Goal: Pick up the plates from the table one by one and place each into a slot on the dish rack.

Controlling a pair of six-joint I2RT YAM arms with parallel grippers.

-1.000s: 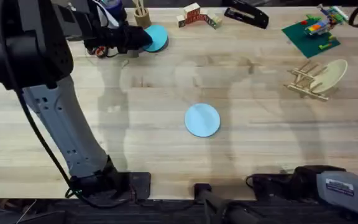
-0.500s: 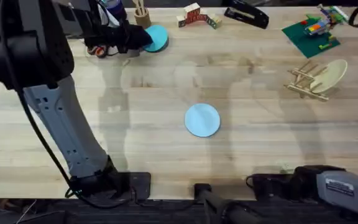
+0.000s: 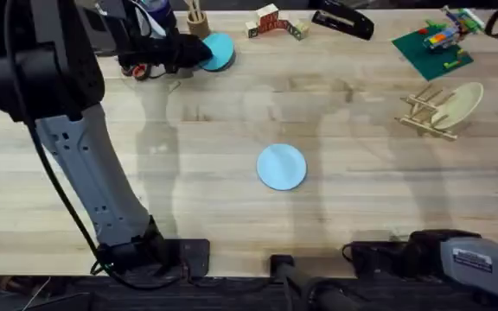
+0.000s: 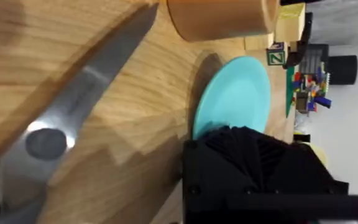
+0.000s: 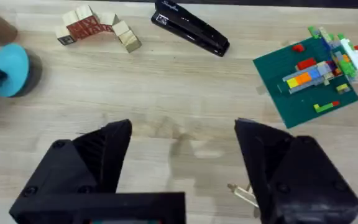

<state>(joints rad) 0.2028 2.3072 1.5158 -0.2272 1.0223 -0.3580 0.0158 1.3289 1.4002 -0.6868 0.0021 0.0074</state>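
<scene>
My fingers (image 5: 82,165) hang spread above the tabletop (image 5: 166,93); ahead lie a stapler (image 5: 191,28), wooden blocks (image 5: 98,28), a teal plate (image 5: 11,70).

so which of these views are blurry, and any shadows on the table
Left wrist view: the metal scissors close up are soft and out of focus, while the teal plate is sharper. Overhead view: sharp across the table, with faint grey arm shadows on the planks left of the sky blue plate.
</scene>
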